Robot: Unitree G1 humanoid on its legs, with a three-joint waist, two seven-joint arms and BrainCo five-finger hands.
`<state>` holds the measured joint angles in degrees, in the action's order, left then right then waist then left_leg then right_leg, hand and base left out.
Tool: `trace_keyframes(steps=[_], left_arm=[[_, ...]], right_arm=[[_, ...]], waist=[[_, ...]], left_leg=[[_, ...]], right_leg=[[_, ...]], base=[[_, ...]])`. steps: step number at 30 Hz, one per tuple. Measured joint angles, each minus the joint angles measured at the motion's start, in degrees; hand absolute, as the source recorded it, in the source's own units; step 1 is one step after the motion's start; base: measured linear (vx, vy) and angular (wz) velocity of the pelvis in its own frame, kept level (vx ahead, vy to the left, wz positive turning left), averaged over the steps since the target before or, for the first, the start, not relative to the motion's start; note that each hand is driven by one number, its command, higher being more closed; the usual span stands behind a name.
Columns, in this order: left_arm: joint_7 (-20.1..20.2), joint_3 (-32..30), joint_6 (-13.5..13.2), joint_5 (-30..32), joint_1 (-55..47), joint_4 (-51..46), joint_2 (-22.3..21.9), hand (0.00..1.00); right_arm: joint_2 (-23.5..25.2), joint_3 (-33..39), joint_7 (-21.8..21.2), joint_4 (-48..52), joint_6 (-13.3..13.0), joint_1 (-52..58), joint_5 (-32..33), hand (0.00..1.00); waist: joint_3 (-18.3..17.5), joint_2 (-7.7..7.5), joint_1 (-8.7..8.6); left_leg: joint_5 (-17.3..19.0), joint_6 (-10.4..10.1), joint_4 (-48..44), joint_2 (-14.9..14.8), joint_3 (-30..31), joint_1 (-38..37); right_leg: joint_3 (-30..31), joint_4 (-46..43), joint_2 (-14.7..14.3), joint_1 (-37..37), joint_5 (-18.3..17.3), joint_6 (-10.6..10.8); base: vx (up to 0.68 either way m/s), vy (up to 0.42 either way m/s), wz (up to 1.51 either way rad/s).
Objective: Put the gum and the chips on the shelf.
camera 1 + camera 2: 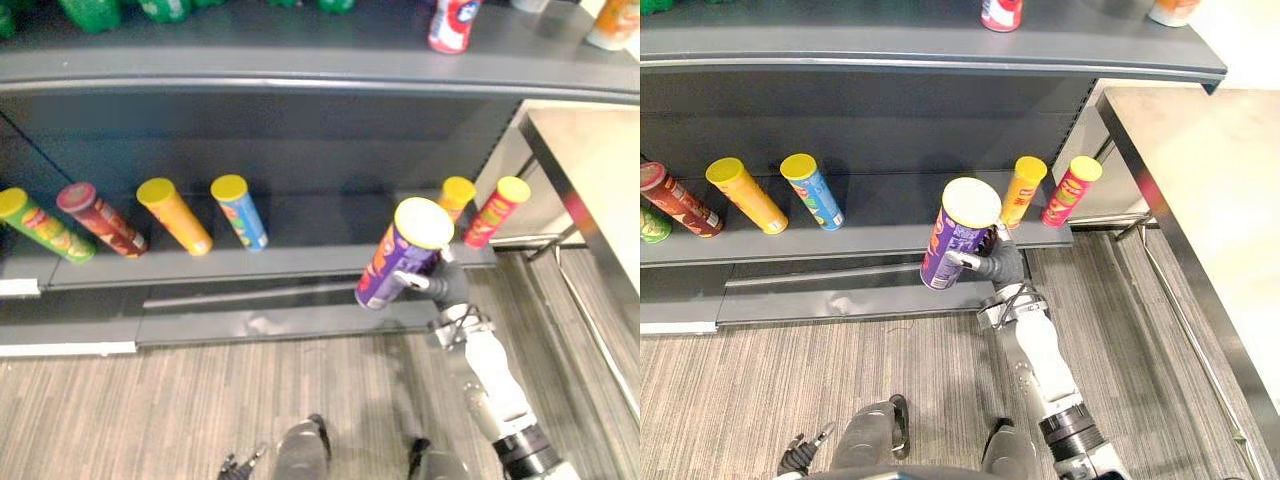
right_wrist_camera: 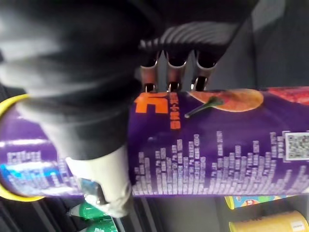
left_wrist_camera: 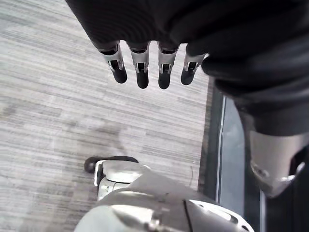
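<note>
Purple chips can (image 1: 400, 250) clasped by right hand (image 1: 447, 285) before can-lined shelf (image 1: 300, 262).

Right arm (image 1: 1040, 355) comes in from lower right, forearm stretched forward. Right hand (image 1: 1002, 266) wraps a purple chips can (image 1: 958, 245) at mid-body: fingers (image 2: 169, 79) curled over one side, thumb across the other. Left hand (image 3: 159, 29) points downward, fingers (image 3: 141, 67) straight, side by side.

The lower shelf (image 1: 890, 238) offers bare room at frame centre, between the blue can (image 1: 812, 192) and the orange can (image 1: 1024, 190) right of centre. The upper shelf (image 1: 940, 45) overhangs this gap from above.
</note>
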<state>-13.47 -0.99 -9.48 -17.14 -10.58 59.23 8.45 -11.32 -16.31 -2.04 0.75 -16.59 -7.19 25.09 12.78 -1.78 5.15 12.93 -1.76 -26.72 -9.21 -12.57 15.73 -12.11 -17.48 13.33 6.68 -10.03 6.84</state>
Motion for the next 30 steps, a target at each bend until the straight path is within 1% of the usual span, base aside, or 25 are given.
trace_keyframes(steps=[1, 2, 4, 6, 8, 10, 12, 13, 14, 15, 16, 17, 18, 19, 20, 21, 22, 23, 24, 25, 26, 27, 28, 29, 30], left_arm=[[0.00, -0.02, -0.09, 0.32, 0.04, -0.01, -0.25, 0.00], [0.00, -0.02, -0.22, 0.51, 0.01, 0.00, -0.31, 0.00], [0.00, -0.28, -1.21, 1.35, -0.69, -0.06, -0.29, 0.00], [0.01, -0.34, -1.75, 2.71, -1.15, -0.09, -0.33, 0.00], [0.03, -0.34, -1.79, 2.80, -1.59, -0.34, -0.37, 0.00], [0.03, -0.33, -1.79, 3.38, -1.91, -0.98, -0.33, 0.00], [0.01, -0.16, -1.84, 4.72, -1.94, -1.56, -0.22, 0.00], [-0.01, -0.08, -1.83, 4.78, -1.93, -1.67, -0.20, 0.00], [-0.07, 0.25, -1.68, 4.80, -1.92, -1.86, -0.05, 0.00], [-0.12, 0.57, -1.60, 4.80, -1.81, -1.86, 0.06, 0.00], [-0.09, 0.66, -1.59, 4.76, -1.79, -2.03, 0.11, 0.00], [-0.05, 0.68, -1.58, 4.74, -1.80, -2.14, 0.15, 0.00], [0.02, 0.72, -1.50, 4.72, -1.82, -2.18, 0.25, 0.00], [0.01, 0.74, -1.29, 4.56, -1.85, -2.22, 0.25, 0.00], [0.00, 0.81, -1.13, 4.26, -1.90, -2.27, 0.13, 0.00], [0.00, 0.78, -1.12, 4.14, -1.86, -2.31, 0.28, 0.00], [-0.01, 0.77, -1.12, 3.92, -1.39, -2.31, 0.60, 0.00], [-0.02, 0.76, -1.10, 3.83, -1.17, -2.29, 0.65, 0.00], [-0.03, 0.83, -1.10, 3.74, -0.73, -2.29, 0.60, 0.00], [-0.08, 1.07, -1.11, 3.71, -0.24, -2.26, 0.65, 0.00], [-0.09, 1.14, -1.12, 3.72, -0.14, -2.23, 0.68, 0.00], [-0.11, 1.15, -1.14, 3.70, 0.09, -2.18, 0.64, 0.00], [-0.14, 1.14, -1.23, 3.40, 0.11, -2.15, 0.76, 0.00], [-0.14, 1.10, -1.25, 2.66, 0.11, -2.13, 0.82, 0.00], [-0.35, 0.80, -1.23, 2.14, 0.41, -2.11, 0.58, 0.00]], right_arm=[[-0.02, 0.12, 0.12, 0.00, 0.00, 0.18, 0.00, 1.00], [-0.05, 0.23, 0.20, 0.00, 0.01, 0.56, 0.01, 1.00], [-0.17, 0.25, 0.17, 0.16, 0.10, 1.97, 0.00, 1.00], [-0.10, 0.21, -0.01, 0.68, 0.10, 2.23, 0.00, 1.00], [-0.11, 0.18, -0.44, 0.68, 0.10, 2.27, 0.00, 1.00], [-0.01, 0.17, -0.67, 0.70, 0.09, 2.27, -0.01, 1.00], [-0.05, 0.17, -0.67, 0.69, 0.08, 2.27, -0.15, 1.00], [-0.05, 0.18, -0.67, 0.69, 0.07, 2.26, -0.19, 1.00], [-0.10, 0.17, -0.67, 0.67, 0.07, 2.27, -0.31, 1.00], [-0.17, 0.18, -0.67, 0.66, 0.01, 2.25, -0.32, 1.00], [-0.14, 0.17, -0.68, 0.67, -0.03, 2.24, -0.32, 1.00], [-0.12, 0.16, -0.68, 0.66, -0.03, 2.24, -0.32, 1.00], [0.09, 0.08, -0.68, 0.65, -0.03, 2.18, -0.32, 1.00], [0.19, -0.12, -0.72, 0.56, -0.02, 1.98, -0.34, 1.00], [0.53, -0.50, -0.78, 0.55, -0.01, 1.48, -0.36, 1.00], [0.90, -0.85, -0.80, 0.55, -0.01, 0.71, -0.39, 1.00], [1.11, -1.23, -0.81, 0.46, 0.00, -0.79, -0.39, 1.00], [1.09, -1.49, -0.79, 0.29, 0.00, -1.57, -0.39, 1.00], [1.07, -1.82, -0.76, -0.02, 0.00, -2.97, -0.40, 1.00], [1.08, -1.96, -0.63, -0.35, 0.00, -3.84, -0.40, 1.00], [1.08, -2.05, -0.63, -0.66, 0.00, -4.11, -0.39, 1.00], [1.07, -2.05, -0.60, -1.09, 0.00, -4.22, -0.38, 1.00], [1.10, -2.07, -0.59, -1.24, 0.08, -4.08, -0.38, 1.00], [1.10, -2.07, -0.60, -1.21, 0.08, -4.06, -0.38, 1.00], [0.87, -1.98, -0.50, -1.22, 0.10, -4.12, -0.38, 1.00]], waist=[[0.18, 0.60, -0.42], [0.21, 0.64, -0.52], [0.09, 0.13, -0.11], [0.10, 0.09, -0.03], [0.07, 0.05, 0.11], [0.07, -0.07, 0.18], [0.05, -0.08, 0.23], [0.05, -0.08, 0.21], [0.05, -0.08, 0.23], [0.04, -0.06, 0.11], [0.04, -0.04, 0.03], [0.04, -0.05, -0.01], [0.07, -0.16, -0.01], [0.14, -0.11, 0.10], [0.34, 0.27, 0.07], [0.29, 0.18, -0.12], [0.46, -0.08, -0.12], [0.50, -0.20, -0.09], [0.54, -0.16, -0.16], [0.82, -0.47, -0.18], [0.98, -0.21, -0.23], [0.87, -0.49, -0.23], [0.80, -0.84, -0.35], [0.79, -1.27, -0.44], [1.04, -0.83, -0.58]], left_leg=[[-0.48, -0.83, -0.36, -0.38, 1.42, 1.04], [-0.96, -1.20, -0.02, -0.40, 2.05, 1.18], [-2.51, -1.78, 1.80, -0.38, 2.96, 0.90], [-3.26, -2.31, 2.81, 0.21, 3.76, 1.01], [-3.27, -2.28, 2.70, 0.55, 3.79, 1.07], [-2.74, -1.79, 2.08, 1.01, 3.73, 1.36], [-0.94, -1.12, -0.20, 1.61, 3.81, 2.68], [-0.45, -0.95, -0.85, 1.63, 3.85, 3.01], [0.44, -0.35, -1.35, 1.75, 3.78, 3.18], [1.12, 0.11, -1.35, 1.82, 3.74, 3.00], [1.59, 0.62, -1.37, 2.06, 3.60, 2.70], [1.90, 1.05, -1.35, 2.30, 3.57, 2.42], [2.54, 2.33, -1.31, 2.74, 3.35, 1.34], [3.14, 3.16, -1.38, 2.93, 3.09, 0.29], [3.54, 3.73, -1.31, 3.05, 3.08, -0.92], [3.75, 4.02, -1.26, 3.04, 3.07, -1.31], [3.88, 4.17, -0.85, 3.23, 3.10, -1.87], [3.87, 4.16, -0.41, 3.43, 3.14, -2.16], [3.87, 4.15, -0.23, 3.61, 3.39, -2.39], [3.95, 4.00, -0.18, 3.86, 3.78, -3.05], [4.04, 3.84, -0.23, 3.97, 4.00, -3.24], [4.37, 3.26, -0.43, 4.27, 4.82, -3.78], [4.76, 2.58, -0.68, 4.76, 5.77, -4.12], [5.01, 2.13, -0.88, 5.22, 6.40, -4.21], [5.44, 1.20, -1.35, 5.03, 7.96, -4.15]], right_leg=[[-1.12, 0.09, -0.49, 0.23, -0.29, 0.94], [-1.59, 0.02, -0.68, 0.24, -0.32, 0.89], [-2.43, -0.62, -0.93, 0.69, -0.91, 0.60], [-2.96, -0.68, -0.77, 0.95, -0.92, 0.52], [-2.99, -0.68, -0.50, 0.95, -0.70, 0.18], [-2.99, -0.55, -0.11, 0.94, -0.68, 0.14], [-3.20, -0.08, 0.22, 0.90, -0.57, -0.37], [-3.31, 0.14, 0.22, 0.83, -0.51, -1.21], [-3.39, 0.24, 0.21, 0.54, -0.26, -4.63], [-3.39, -1.81, 0.22, 1.24, 1.01, -7.11], [-3.23, -5.26, 0.86, 2.86, 2.36, -9.17], [-2.97, -7.22, 1.24, 3.75, 3.19, -10.23], [-1.25, -11.12, 2.06, 5.43, 4.86, -10.16], [0.45, -13.51, 2.36, 6.41, 5.30, -10.06], [1.63, -13.90, 2.03, 6.75, 4.45, -9.21], [1.70, -13.27, 1.60, 7.28, 3.90, -8.53], [1.77, -11.81, 0.52, 8.53, 3.75, -8.18], [2.04, -10.57, -0.04, 9.21, 3.93, -7.90], [3.19, -7.81, -1.57, 10.25, 4.65, -6.78], [4.26, -4.51, -2.65, 10.29, 5.71, -5.17], [5.07, -3.25, -3.11, 10.39, 6.19, -4.45], [6.80, -1.14, -3.81, 10.31, 7.28, -2.96], [8.51, 0.16, -4.15, 9.80, 8.87, -1.97], [9.12, 0.73, -4.07, 9.50, 10.52, -1.93], [8.88, 1.30, -4.37, 8.41, 9.09, 0.04]], base=[[-0.14, -0.198, 0.24], [-0.13, -0.168, 0.33], [-0.09, -0.120, 0.21], [-0.06, -0.071, 0.14], [-0.01, -0.005, 0.04], [0.04, 0.051, 0.02], [0.07, 0.091, 0.02], [0.11, 0.135, -0.02], [0.14, 0.143, -0.02], [0.13, 0.128, -0.03], [0.13, 0.164, 0.00], [0.13, 0.190, 0.00], [0.15, 0.196, -0.01], [0.17, 0.163, 0.01], [0.16, 0.125, 0.06], [0.19, 0.104, 0.13], [0.14, 0.056, 0.12], [0.14, 0.016, 0.15], [0.14, -0.018, 0.23], [0.13, -0.037, 0.28], [0.13, -0.077, 0.37], [0.13, -0.126, 0.45], [0.14, -0.154, 0.50], [0.14, -0.212, 0.52], [0.10, -0.196, 0.34]])
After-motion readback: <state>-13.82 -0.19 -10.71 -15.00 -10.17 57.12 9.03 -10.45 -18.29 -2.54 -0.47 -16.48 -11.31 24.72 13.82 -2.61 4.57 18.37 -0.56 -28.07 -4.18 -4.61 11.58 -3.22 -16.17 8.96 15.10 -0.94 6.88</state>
